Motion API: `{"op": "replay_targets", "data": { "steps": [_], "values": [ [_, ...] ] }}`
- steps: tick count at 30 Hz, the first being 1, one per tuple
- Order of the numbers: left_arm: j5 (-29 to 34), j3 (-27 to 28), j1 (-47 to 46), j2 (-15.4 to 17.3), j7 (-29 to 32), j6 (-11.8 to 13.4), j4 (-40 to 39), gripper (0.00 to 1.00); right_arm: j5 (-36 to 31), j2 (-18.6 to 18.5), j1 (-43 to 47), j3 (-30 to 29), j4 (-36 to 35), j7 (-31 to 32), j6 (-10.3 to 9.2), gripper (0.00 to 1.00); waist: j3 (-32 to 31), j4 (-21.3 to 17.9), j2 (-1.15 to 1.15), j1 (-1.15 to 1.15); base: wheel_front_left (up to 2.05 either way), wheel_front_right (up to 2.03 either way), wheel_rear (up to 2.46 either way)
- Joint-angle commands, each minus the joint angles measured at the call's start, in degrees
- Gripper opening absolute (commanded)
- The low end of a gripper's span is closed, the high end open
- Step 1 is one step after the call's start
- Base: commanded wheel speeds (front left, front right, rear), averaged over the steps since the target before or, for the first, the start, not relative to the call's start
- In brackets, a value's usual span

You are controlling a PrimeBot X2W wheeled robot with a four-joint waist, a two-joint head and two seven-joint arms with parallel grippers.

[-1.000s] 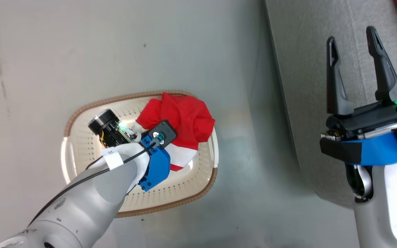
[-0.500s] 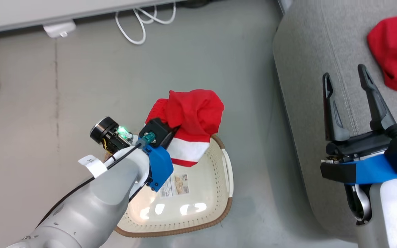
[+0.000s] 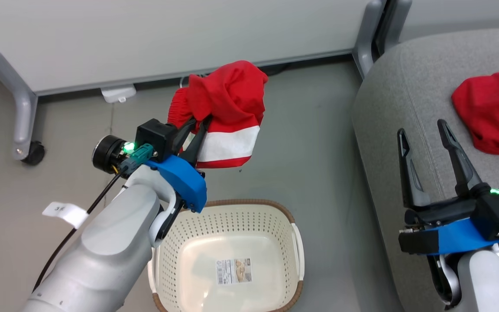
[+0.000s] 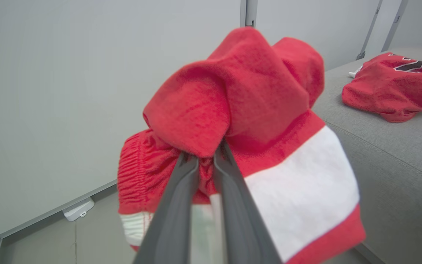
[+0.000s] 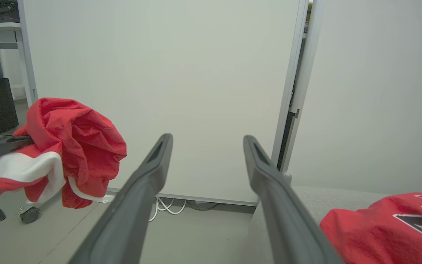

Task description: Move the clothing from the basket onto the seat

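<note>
While the left gripper (image 3: 199, 123) clamps bunched red shorts (image 3: 232, 99) aloft beyond the basket (image 3: 249, 202), white band low, the right gripper (image 3: 421, 128) gapes over the sofa's (image 3: 396, 86) edge.

The red shorts (image 3: 225, 108), white-striped and bunched, hang in the air at upper centre, pinched in the left hand (image 3: 201, 125). The red jersey (image 3: 492, 117) lies crumpled on the grey seat (image 3: 405, 86) at far right. The cream basket (image 3: 249, 202) stands upright at bottom centre.

no text reads: the jersey (image 4: 390, 90) lettering is cut off, the basket (image 3: 215, 223) sticker (image 3: 233, 271) too small.
</note>
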Motion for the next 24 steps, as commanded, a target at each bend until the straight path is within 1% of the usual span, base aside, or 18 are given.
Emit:
{"op": "replay_targets", "data": {
  "steps": [1,7,12,24],
  "values": [
    [0.3,0.5,0.9,0.2,-0.3,0.3,-0.5,0.0,0.0,0.1,1.1,0.0,0.2,-0.2,0.01,1.0,-1.4,0.4,0.0,0.01,0.0,0.0,0.0],
    [2.7,5.7,4.2,0.6,-0.3,0.8,-7.3,0.0,0.1,0.5,3.0,0.0,0.7,-0.2,0.01,1.0,-4.5,1.0,0.0,0.01,0.0,0.0,0.0],
    [3.7,8.1,6.2,-0.1,-0.3,1.0,-11.4,0.0,0.4,0.9,4.2,0.1,1.1,-0.2,0.01,1.0,-6.4,1.3,0.0,0.01,0.0,0.0,0.0],
    [4.8,8.2,7.9,0.4,-0.2,1.7,-16.4,0.0,1.4,1.4,6.6,0.1,1.3,-0.2,0.01,1.0,-7.4,1.5,0.0,0.01,0.0,0.0,0.0]
  ]
}}
